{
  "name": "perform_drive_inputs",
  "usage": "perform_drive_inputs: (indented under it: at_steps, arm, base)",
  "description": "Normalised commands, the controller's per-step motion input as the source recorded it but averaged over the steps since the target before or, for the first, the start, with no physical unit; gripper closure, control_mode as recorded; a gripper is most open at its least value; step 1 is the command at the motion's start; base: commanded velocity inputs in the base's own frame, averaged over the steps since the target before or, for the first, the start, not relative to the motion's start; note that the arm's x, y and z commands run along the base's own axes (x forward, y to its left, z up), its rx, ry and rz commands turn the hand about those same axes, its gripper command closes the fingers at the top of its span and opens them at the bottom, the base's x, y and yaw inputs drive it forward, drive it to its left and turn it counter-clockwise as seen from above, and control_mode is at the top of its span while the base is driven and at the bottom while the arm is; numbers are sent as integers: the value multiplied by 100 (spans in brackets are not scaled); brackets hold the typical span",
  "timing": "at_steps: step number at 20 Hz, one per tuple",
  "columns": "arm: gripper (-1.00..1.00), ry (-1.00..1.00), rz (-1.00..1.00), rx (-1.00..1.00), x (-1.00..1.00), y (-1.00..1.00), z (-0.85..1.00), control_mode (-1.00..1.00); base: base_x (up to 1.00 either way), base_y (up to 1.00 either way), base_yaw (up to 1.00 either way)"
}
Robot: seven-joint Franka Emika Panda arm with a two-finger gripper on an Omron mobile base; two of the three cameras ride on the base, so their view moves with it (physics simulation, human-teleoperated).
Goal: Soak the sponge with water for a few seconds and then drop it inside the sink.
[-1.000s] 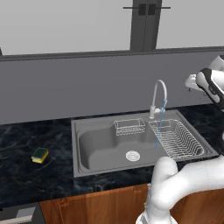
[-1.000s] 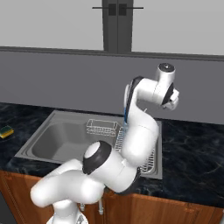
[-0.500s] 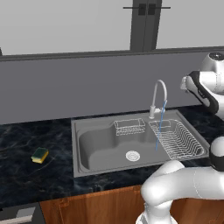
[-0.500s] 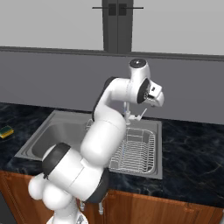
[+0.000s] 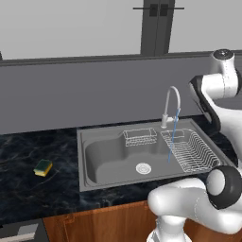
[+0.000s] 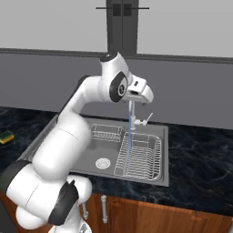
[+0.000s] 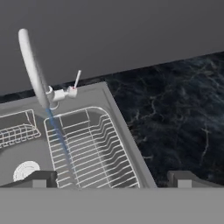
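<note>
- The sponge (image 5: 43, 167) sits on the dark marble counter (image 5: 28, 189), well off the sink's left rim toward the counter's left end, green scrub side up, untouched. I catch it again at the far left edge of the right base view (image 6: 6, 136).
- The water (image 5: 173, 134) is running: a thin blue stream drops from the arched faucet (image 5: 171, 101) and lands in the wire dish rack (image 5: 189, 150) at the right side of the sink (image 5: 90, 168), not over the round drain (image 5: 142, 168).
- What's changed over the last second: my arm has swung across above the sink, and the hand has turned so its camera now looks down on the rack and the sink's right rim.
- The gripper (image 7: 111, 178) hangs high above the rack with its fingertips (image 7: 41, 178) spread wide, nothing between them.
- My read: the tap step looks done, so the pickup comes next. I'd have to cross the whole basin to the counter's left to reach that sponge.
</note>
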Motion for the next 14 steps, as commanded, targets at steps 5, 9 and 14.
perform_drive_inputs:
  at_steps: [5, 9, 14]
  arm:
    - [-100, 0, 0, 0, -36, 36, 5, -100]
    - [-100, 0, 0, 0, -38, 42, 0, -100]
    - [-100, 0, 0, 0, -34, 45, 0, -100]
  base:
    - [0, 0, 0]
    - [0, 0, 0]
    - [0, 0, 0]
